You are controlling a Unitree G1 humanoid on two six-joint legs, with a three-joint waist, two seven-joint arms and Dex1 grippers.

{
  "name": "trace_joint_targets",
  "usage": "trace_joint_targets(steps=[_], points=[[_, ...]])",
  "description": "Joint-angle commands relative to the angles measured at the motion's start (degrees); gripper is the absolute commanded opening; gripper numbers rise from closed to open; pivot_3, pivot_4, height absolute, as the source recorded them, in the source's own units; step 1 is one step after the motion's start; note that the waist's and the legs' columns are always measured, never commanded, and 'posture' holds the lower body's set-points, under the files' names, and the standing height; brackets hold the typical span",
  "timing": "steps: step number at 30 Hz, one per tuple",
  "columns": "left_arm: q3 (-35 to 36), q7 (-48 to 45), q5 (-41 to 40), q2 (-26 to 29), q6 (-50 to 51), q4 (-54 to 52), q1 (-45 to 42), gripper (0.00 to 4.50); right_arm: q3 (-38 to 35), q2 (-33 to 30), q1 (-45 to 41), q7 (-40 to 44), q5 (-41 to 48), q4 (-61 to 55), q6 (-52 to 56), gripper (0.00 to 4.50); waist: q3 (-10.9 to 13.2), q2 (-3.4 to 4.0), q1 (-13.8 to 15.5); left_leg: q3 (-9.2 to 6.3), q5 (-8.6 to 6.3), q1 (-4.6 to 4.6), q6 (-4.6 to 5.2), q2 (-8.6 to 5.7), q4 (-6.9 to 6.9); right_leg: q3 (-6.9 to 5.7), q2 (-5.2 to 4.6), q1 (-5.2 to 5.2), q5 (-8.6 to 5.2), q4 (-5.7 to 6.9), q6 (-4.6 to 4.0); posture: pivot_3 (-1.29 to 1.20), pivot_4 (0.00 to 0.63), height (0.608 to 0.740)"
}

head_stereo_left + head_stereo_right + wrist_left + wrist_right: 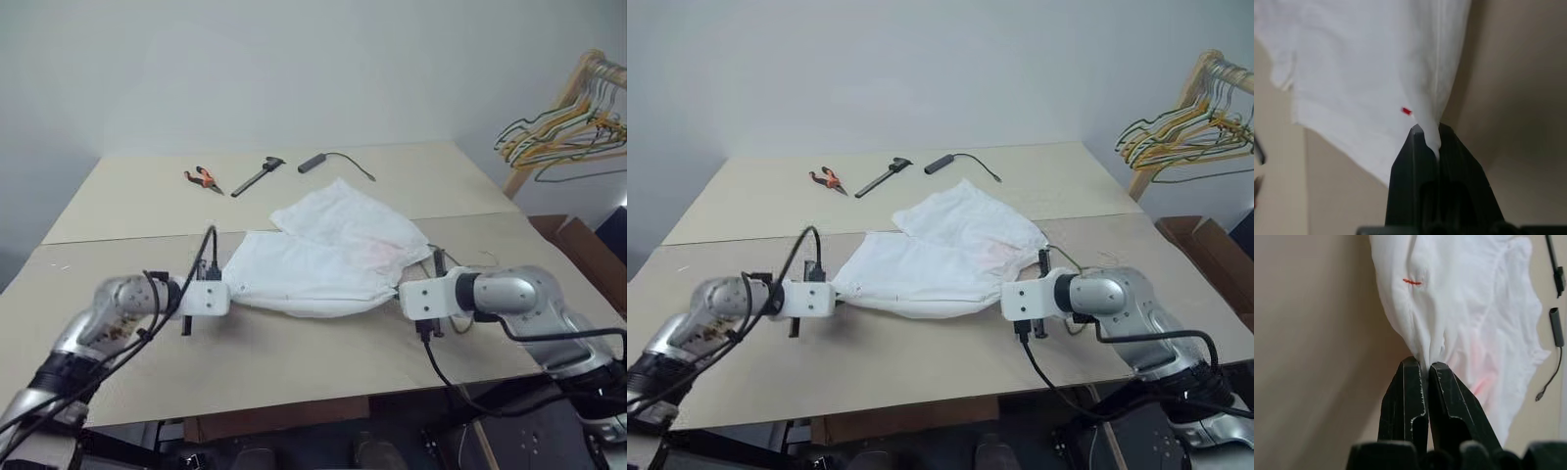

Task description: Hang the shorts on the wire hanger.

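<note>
Both pincers are clamped on cloth: the left pincer [1426, 142] has its two black fingers pressed together on a corner of the shorts [323, 257], and the right pincer [1420, 369] pinches the opposite corner the same way, a gathered fold of fabric squeezed between its matte, slightly scuffed fingers. Between the two pincers the shorts hang stretched as a soft white band, thin and wrinkled, sagging a little in the middle over the counter [294, 362]; beyond them the rest of the garment lies loosely spread on the counter, mostly flat, with a faint pink smudge. A tiny red stitch shows on the cloth just past each pincer's fingertips. The counter is a flat, pale beige board, smooth and matte, with a seam running across it. Past the right pincer, at the far edge of the cloth, a thin dark wire [439, 257] peeks out from under the shorts; whether it is the wire hanger cannot be told. Well beyond both pincers lie orange-handled pliers [203, 178], a dark clamp-like tool [259, 175] and a black cable with a cylindrical end [335, 162]. Far off past the right pincer, yellow and green hangers [563, 132] bunch on a wooden rack [578, 73].
</note>
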Motion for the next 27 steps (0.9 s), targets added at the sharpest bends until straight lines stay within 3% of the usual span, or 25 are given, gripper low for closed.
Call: trace_joint_targets(steps=[1,4,5,8,11,12,13,17,19,21,25,27], points=[[2.6,17.9,5.3,-4.9,2.5,16.6,-18.4,0.03,1.1,6.8,-18.5,-12.9,-7.8,18.5,-1.0,0.0,0.1,-0.15,-0.4,-0.02,0.06,0.03,0.05,-0.01,0.03,0.0,0.0,0.08,0.06,0.01,0.03,-0.02,0.0,0.74],[3.6,37.9,8.5,-8.8,5.2,35.2,-37.8,0.03,2.2,15.7,-38.6,-35.8,-15.1,43.6,-0.3,0.0,0.3,-0.42,-1.2,-0.12,0.41,-0.21,0.01,-0.06,0.13,-0.03,0.0,-0.18,0.49,0.06,-0.06,-0.01,0.0,0.74],[3.7,43.1,9.0,-9.3,5.6,39.8,-42.3,0.03,2.4,17.4,-43.0,-41.6,-16.0,49.9,-1.9,0.0,0.3,-0.44,-1.5,-0.14,0.43,-0.34,-0.04,-0.07,0.12,-0.01,-0.04,-0.43,0.77,0.15,-0.5,-0.01,0.0,0.74],[2.8,65.2,13.3,-7.2,5.3,49.0,-57.2,0.03,-2.0,23.5,-56.0,-61.1,-13.0,65.3,-9.4,0.0,0.3,-0.43,-2.5,-0.14,0.48,-0.99,-0.13,-0.21,-0.48,0.03,-0.2,-1.34,0.75,0.39,-0.48,0.0,0.0,0.74],[2.4,78.0,15.5,-4.6,1.1,51.5,-64.7,0.03,-2.9,24.8,-59.4,-67.5,-12.2,71.4,-18.2,0.0,0.2,-0.45,-2.6,-0.23,0.88,-1.86,-1.14,-0.36,-1.06,0.03,-0.32,-2.71,0.74,0.48,-0.51,0.02,0.0,0.74],[2.0,79.2,16.0,-4.1,-1.0,51.6,-65.6,0.03,-3.0,24.9,-59.5,-67.5,-11.8,72.5,-20.3,0.0,0.2,-0.45,-2.6,-0.2,0.9,-2.01,-1.18,-0.48,-1.2,0.03,-0.4,-3.05,0.74,0.51,-0.51,0.02,0.0,0.74],[2.7,74.2,14.3,-3.6,-5.9,50.2,-64.8,0.03,-2.4,24.2,-57.9,-66.0,-11.8,73.1,-23.9,0.0,0.2,-0.43,-2.5,-0.19,0.89,-2.03,-1.19,-0.57,-1.35,0.02,-0.48,-3.12,0.74,0.5,-0.51,0.03,0.0,0.74],[4.3,55.1,7.4,-2.0,-19.2,41.8,-55.8,0.03,-1.0,21.4,-52.1,-59.5,-11.5,74.6,-34.0,0.0,0.1,-0.41,-1.7,-0.11,0.68,-2.06,-0.99,-0.94,-1.46,-0.33,-0.87,-2.93,0.69,0.12,-0.41,0.05,0.0,0.74],[5.7,35.3,-8.6,1.1,-16.8,18.8,-35.5,0.03,0.8,19.0,-47.7,-54.8,-12.7,75.6,-40.3,0.0,0.1,-0.31,-1.8,-0.03,0.66,-2.25,-0.81,-1.2,-1.23,-0.43,-1.18,-2.9,0.72,-0.02,-0.21,0.06,0.0,0.74],[7.5,23.7,-22.2,5.2,-9.6,-4.4,-16.3,0.03,2.1,17.3,-44.3,-49.5,-12.8,76.5,-45.2,0.0,0.0,-0.24,-2.7,0.14,0.61,-2.16,-0.66,-1.19,-1.09,-0.23,-1.28,-2.87,0.76,0.05,-0.11,0.06,0.0,0.74],[13.6,19.0,-33.5,9.4,6.8,-32.9,10.2,0.03,5.8,15.7,-39.2,-44.3,-15.5,76.8,-51.3,0.0,0.1,-0.27,-4.2,-0.09,0.54,-2.8,-0.55,-0.96,-0.28,-0.14,-1.11,-3.18,0.69,0.17,0.03,0.08,0.0,0.74],[16.4,17.0,-35.3,10.5,11.5,-40.8,20.2,0.03,7.7,15.4,-36.4,-41.3,-16.8,76.7,-54.6,0.0,0.1,-0.29,-4.7,-0.39,0.55,-2.62,-0.56,-0.92,-0.25,0.04,-1.04,-3.11,0.71,0.36,0.03,0.09,0.0,0.74]])
